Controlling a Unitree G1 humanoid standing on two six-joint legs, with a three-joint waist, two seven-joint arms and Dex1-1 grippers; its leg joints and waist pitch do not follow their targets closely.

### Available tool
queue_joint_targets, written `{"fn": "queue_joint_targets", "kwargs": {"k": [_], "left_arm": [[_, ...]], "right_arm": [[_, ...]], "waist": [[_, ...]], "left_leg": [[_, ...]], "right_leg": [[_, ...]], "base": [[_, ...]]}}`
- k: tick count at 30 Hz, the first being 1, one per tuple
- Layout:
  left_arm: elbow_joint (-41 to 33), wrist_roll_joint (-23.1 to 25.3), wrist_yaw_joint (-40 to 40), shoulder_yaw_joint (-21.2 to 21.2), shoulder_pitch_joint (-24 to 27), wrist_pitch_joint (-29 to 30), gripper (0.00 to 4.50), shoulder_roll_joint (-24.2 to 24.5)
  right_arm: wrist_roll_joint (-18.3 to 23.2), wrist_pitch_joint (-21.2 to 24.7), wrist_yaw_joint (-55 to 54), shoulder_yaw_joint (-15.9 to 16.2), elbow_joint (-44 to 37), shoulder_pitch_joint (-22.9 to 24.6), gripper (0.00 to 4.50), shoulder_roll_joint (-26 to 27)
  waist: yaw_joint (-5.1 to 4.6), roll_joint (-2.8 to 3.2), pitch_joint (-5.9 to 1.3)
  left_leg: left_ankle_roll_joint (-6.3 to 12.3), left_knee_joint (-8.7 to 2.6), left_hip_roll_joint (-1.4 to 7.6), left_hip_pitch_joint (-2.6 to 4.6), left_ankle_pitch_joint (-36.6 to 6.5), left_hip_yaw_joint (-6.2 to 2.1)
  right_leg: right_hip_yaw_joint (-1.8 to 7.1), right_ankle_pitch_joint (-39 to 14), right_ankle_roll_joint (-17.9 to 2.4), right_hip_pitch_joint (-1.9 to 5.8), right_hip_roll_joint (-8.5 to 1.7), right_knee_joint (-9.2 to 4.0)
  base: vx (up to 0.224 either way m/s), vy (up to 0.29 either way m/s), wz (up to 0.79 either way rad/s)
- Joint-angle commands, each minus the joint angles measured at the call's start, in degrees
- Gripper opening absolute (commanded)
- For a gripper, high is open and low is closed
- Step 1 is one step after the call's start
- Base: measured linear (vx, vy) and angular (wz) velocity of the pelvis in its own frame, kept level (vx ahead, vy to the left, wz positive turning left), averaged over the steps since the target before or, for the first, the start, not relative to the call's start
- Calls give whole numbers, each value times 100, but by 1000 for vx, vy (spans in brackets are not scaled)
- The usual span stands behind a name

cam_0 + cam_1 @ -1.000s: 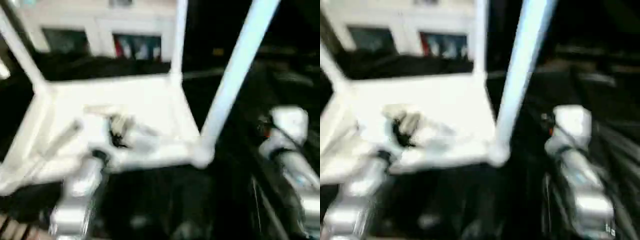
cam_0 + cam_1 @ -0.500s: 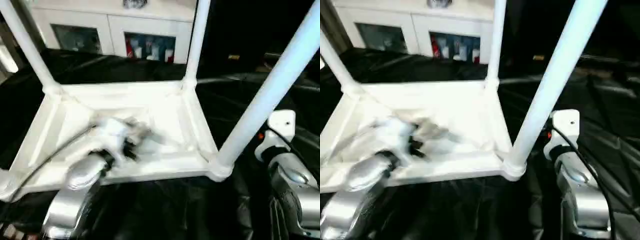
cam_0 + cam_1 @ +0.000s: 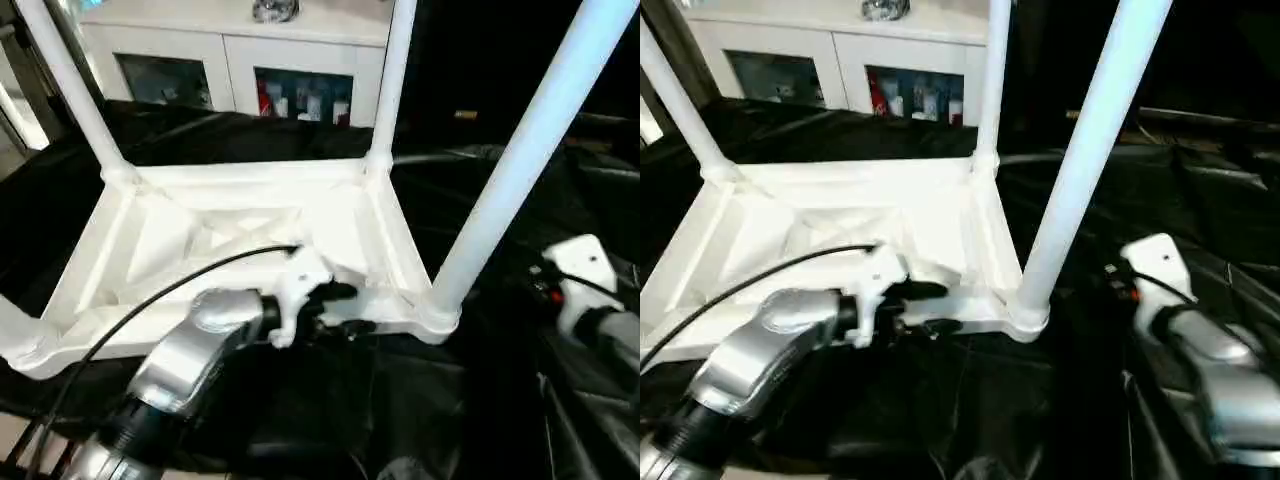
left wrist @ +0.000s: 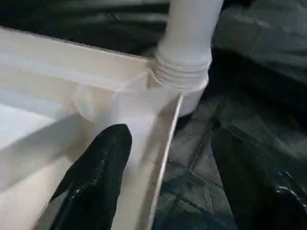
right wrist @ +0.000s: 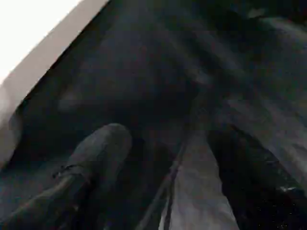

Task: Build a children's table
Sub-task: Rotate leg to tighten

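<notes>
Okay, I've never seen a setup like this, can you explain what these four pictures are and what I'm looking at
A humanoid robot is putting together a white plastic children's table. Two pictures come from cameras in its head, looking down over its silver arms; the other two sit on its wrists.

The tabletop lies upside down on a black-draped work table, with legs standing up from its corners. The left pincer is open, its two black fingers straddling the tabletop's near rim beside a corner socket. The right pincer is open over the black cloth, holding nothing.
</notes>
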Motion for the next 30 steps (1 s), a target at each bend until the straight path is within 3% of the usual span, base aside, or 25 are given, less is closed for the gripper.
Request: {"fn": "queue_joint_targets", "kwargs": {"k": [1, 3, 4, 5, 6, 9, 10, 11, 13, 14, 18, 19, 30], "left_arm": [[457, 233, -72, -220, -332, 66, 310, -113], [677, 282, -193, -316, -506, -47, 274, -165], [729, 290, -233, -340, -549, -77, 274, -177], [826, 325, -263, -385, -632, -94, 271, -203], [900, 348, -273, -412, -690, -102, 263, -220], [1158, 465, -289, -505, -839, -175, 229, -258], [1247, 503, -300, -535, -884, -193, 226, -268], [1365, 576, -317, -593, -946, -217, 224, -260], [1452, 591, -343, -597, -992, -236, 215, -283], [1436, 536, -403, -584, -991, -186, 187, -297], [1427, 545, -534, -644, -982, -177, 180, -277], [1446, 559, -574, -673, -980, -200, 160, -271], [1445, 681, -718, -731, -1040, -150, 62, -247]], "right_arm": [[261, -176, 786, -233, -138, 205, 316, -399], [402, -216, 1228, -244, -329, 434, 316, -718], [427, -229, 1343, -251, -373, 492, 316, -793], [444, -233, 1490, -241, -430, 580, 316, -899], [452, -235, 1569, -231, -448, 620, 316, -957], [502, -202, 1701, -154, -551, 708, 316, -1059], [538, -193, 1744, -125, -598, 736, 316, -1086], [682, -100, 1824, -53, -786, 765, 316, -1047], [784, -71, 1919, 12, -915, 803, 316, -1038], [814, -57, 1934, 40, -940, 826, 316, -1024], [805, -36, 1991, 68, -971, 864, 316, -1008], [794, -39, 2016, 79, -978, 875, 316, -1008], [808, -11, 1958, 247, -1045, 803, 316, -984]], "waist": [[29, -97, -327], [39, -126, -328], [42, -91, -351], [23, -100, -348], [17, -103, -379], [19, -77, -382], [13, -101, -373], [33, -74, -377], [39, -73, -377], [42, -64, -374], [51, -53, -357], [52, -51, -351], [57, -65, -336]], "left_leg": [[144, -557, 675, 162, -1553, -264], [281, -563, 694, 86, -1422, -251], [349, -558, 710, 83, -1350, -256], [395, -564, 711, 56, -1306, -264], [521, -545, 717, 53, -1176, -264], [620, -525, 704, 69, -1143, -251], [651, -526, 709, 65, -1134, -248], [661, -524, 709, 79, -1140, -242], [677, -535, 724, 73, -1120, -247], [656, -541, 732, 76, -1187, -252], [500, -578, 747, 100, -1473, -260], [455, -585, 748, 100, -1535, -263], [405, -626, 756, 93, -1513, -267]], "right_leg": [[294, -1486, -1392, 110, -554, -573], [267, -1349, -1445, 175, -560, -555], [257, -1197, -1495, 171, -562, -536], [248, -1107, -1525, 185, -562, -526], [234, -870, -1599, 190, -567, -513], [227, -905, -1685, 167, -564, -527], [230, -907, -1702, 174, -567, -536], [231, -958, -1687, 166, -563, -545], [226, -955, -1692, 163, -567, -541], [227, -1018, -1706, 163, -575, -546], [228, -1297, -1706, 133, -571, -566], [232, -1364, -1688, 133, -581, -573], [248, -1384, -1597, 122, -601, -601]], "base": [[0, 0, 0], [0, 0, 0], [0, 0, 0], [0, 0, 0], [0, 0, 0], [0, 0, 0], [0, 0, 0], [0, 0, 0], [0, 0, 0], [0, 0, 0], [0, 0, 0], [0, 0, 0], [0, 0, 0]]}}
